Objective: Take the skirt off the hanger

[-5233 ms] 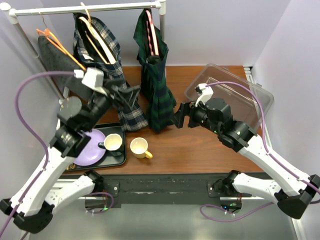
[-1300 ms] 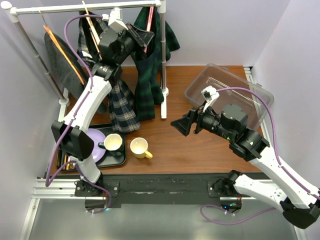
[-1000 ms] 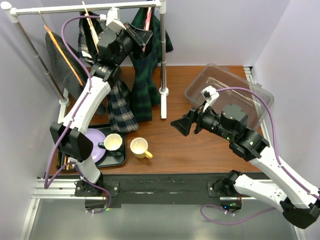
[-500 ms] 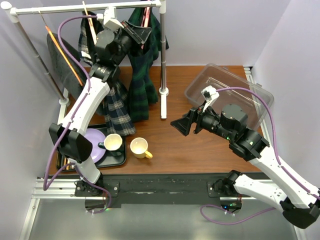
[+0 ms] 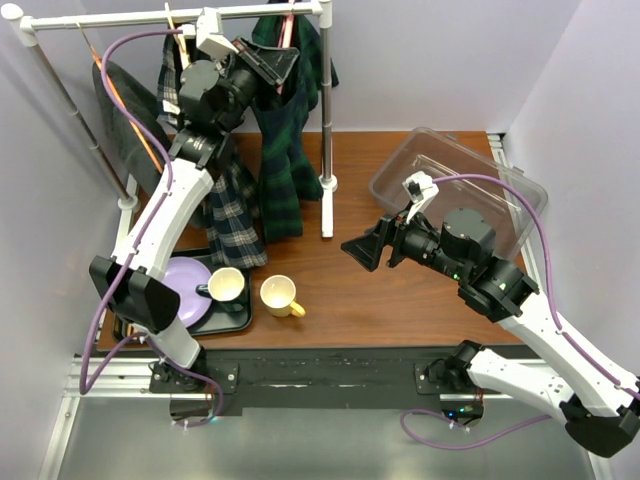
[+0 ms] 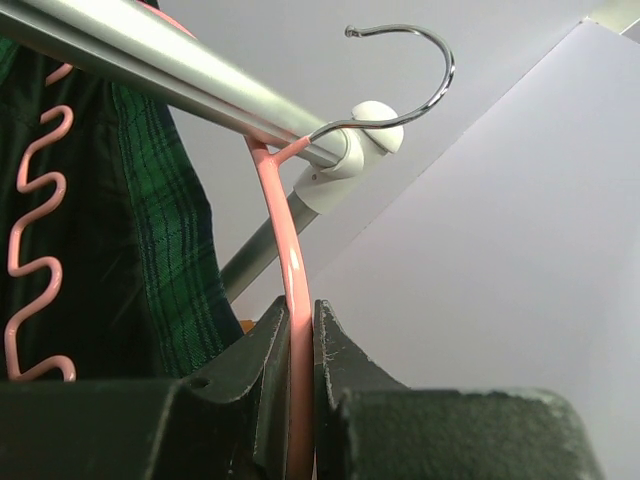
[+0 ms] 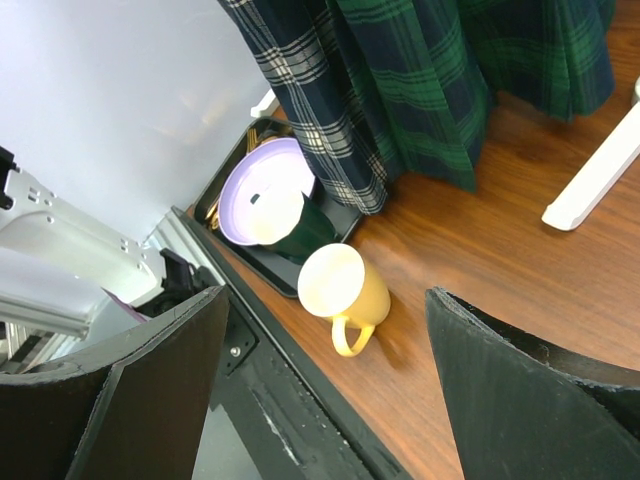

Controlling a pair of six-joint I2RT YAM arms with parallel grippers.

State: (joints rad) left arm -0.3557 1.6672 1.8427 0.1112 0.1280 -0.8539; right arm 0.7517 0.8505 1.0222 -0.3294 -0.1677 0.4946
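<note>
White walls close in a wooden tabletop [image 5: 400,300] with a clothes rail [image 5: 120,17] running above its far edge. The left claw [image 5: 270,65] is raised to that rail and pressed together on the neck of the pink hanger [image 6: 290,250], just under its metal hook [image 6: 420,95]. The hook sits up by the rail's end fitting, and I cannot tell whether it is bearing on the bar.

The green tartan skirt [image 5: 285,160] hangs from this hanger over the middle of the far edge. It is beside the rail's upright post [image 5: 325,120] and touches a blue checked skirt [image 5: 232,215] on its left.

The skirt drops straight down from the left claw, with its long axis vertical. Its hem reaches to about the wood (contact is not clear). The right claw [image 5: 362,250] is spread wide and empty. It floats over the middle of the tabletop, to the right of the skirt and nearer the front edge, with its opening turned toward the cloth but well apart from it.

The left arm is occupied with the hanger, so the right arm looks like the one to cross leftward and take the fabric.
</note>
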